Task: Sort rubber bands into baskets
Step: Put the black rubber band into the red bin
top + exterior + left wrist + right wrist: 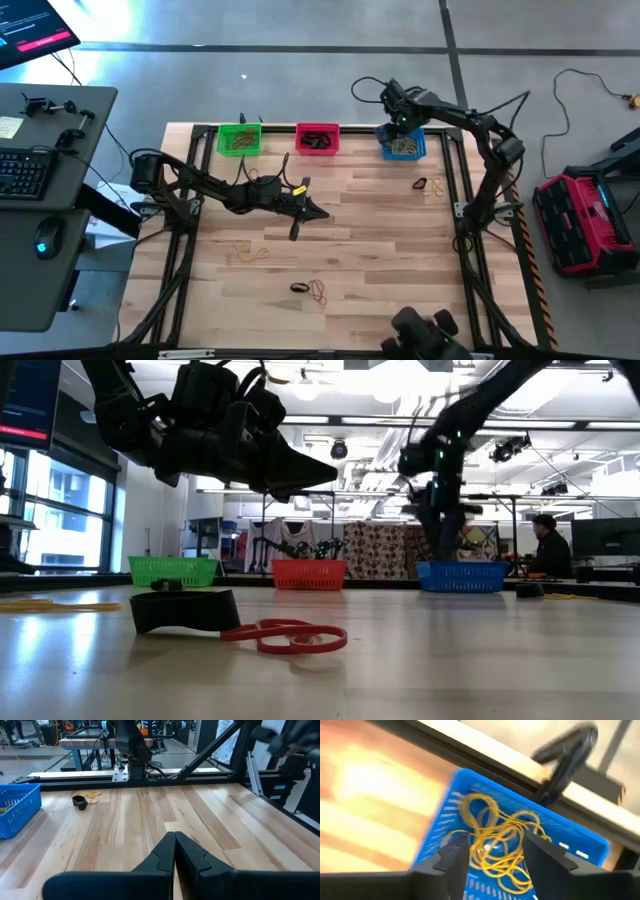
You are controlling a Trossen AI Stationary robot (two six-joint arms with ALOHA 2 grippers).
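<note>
High view: wooden desk (380,240) framed in black rails, three baskets in a row along its far edge. Right tool (402,128) poised directly above the blue basket (403,145), fingers (455,857) spread apart, nothing between them. Right wrist view, looking down past those fingers: tangle of yellow rubber bands (500,842) lying inside the blue basket, just below the tool. Red basket (317,139) to the right tool's left, with dark bands inside; green basket (240,139) farther along that way, with reddish bands inside.

Left tool (300,212) out over the middle of the desk, well apart from the baskets, fingers pressed together with nothing gripped, seen closed to a point in the left wrist view (175,851). Ahead of the left tool in that view, bare wood; farther off, a black band with a yellow band (84,799) lying near the blue basket's corner (20,807).

Low view: black band (185,610) and red bands (290,637) resting on the desk at its near edge, below and nearer the camera than the left tool. High view again: faint tan bands (250,252) on the wood near the left tool, toward the near edge.

Seated person (548,545) in the room beyond the desk.
</note>
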